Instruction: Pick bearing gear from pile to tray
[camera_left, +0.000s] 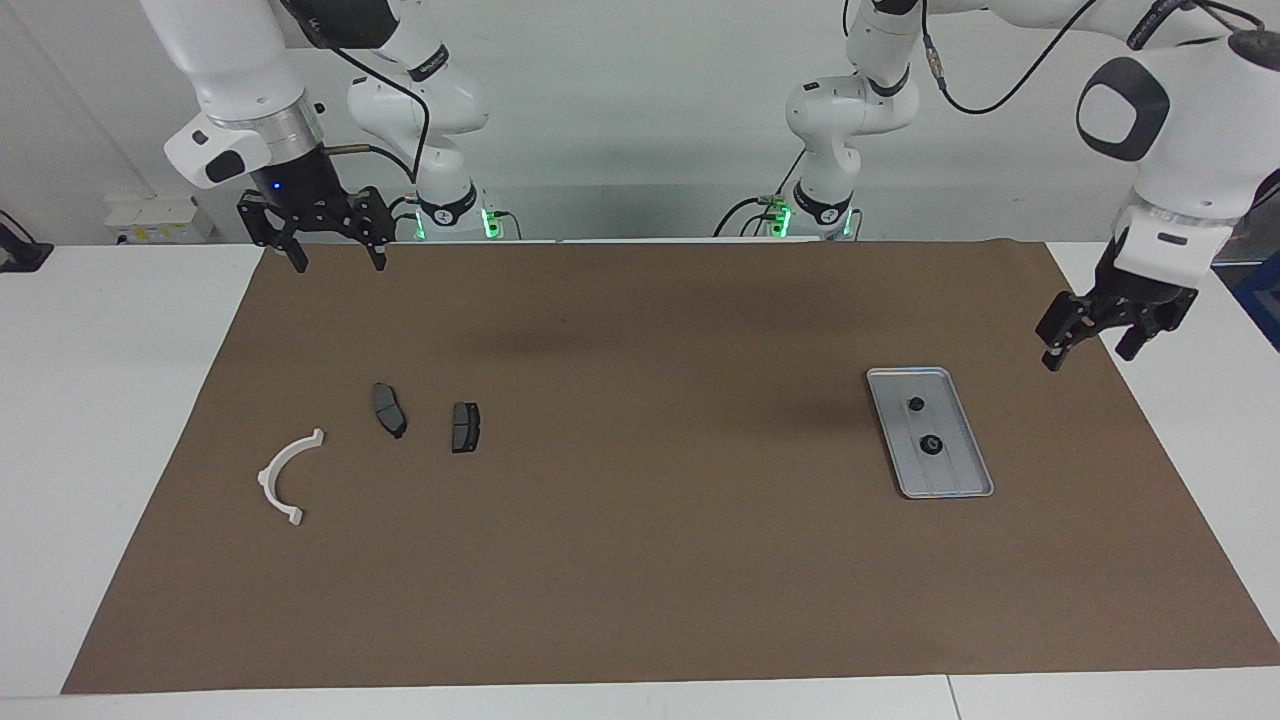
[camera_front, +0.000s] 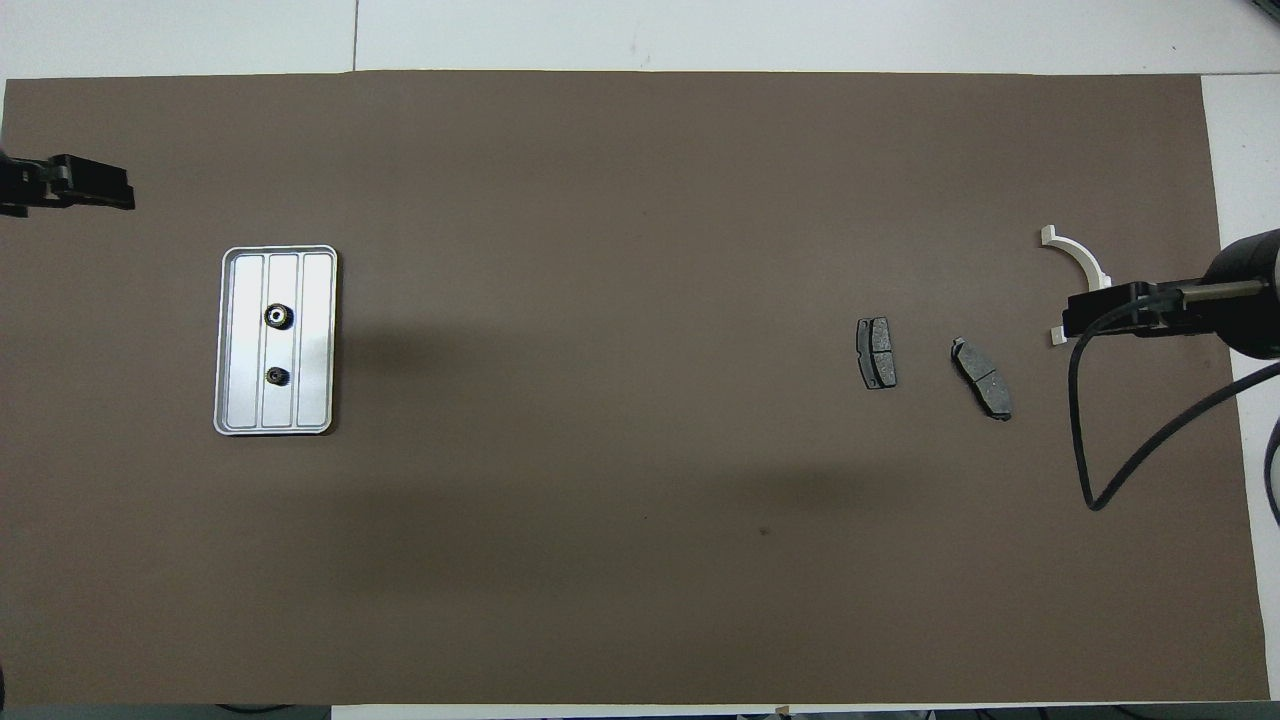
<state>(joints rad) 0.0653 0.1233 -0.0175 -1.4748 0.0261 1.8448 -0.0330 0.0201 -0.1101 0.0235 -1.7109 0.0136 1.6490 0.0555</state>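
Note:
The silver ridged tray (camera_left: 962, 455) lies toward the left arm's end of the brown mat, with two small black round gear pieces in it (camera_left: 915, 404) (camera_left: 931, 446). In the overhead view the tray (camera_front: 317, 340) holds the same pieces (camera_front: 278, 317) (camera_front: 277, 376). The pile at the right arm's end has a white arc bracket (camera_left: 288, 475) (camera_front: 1078, 258) and two dark brake pads (camera_left: 390, 410) (camera_left: 465, 427). My left gripper (camera_left: 1090, 347) hangs open and empty over the mat's edge beside the tray. My right gripper (camera_left: 338, 258) is open and empty, raised over the mat near the white bracket.
The brown mat (camera_left: 640, 540) covers most of the white table. In the overhead view the right gripper's body (camera_front: 1110, 308) and its cable cover part of the white bracket. The left gripper (camera_front: 90, 185) shows only at that view's edge.

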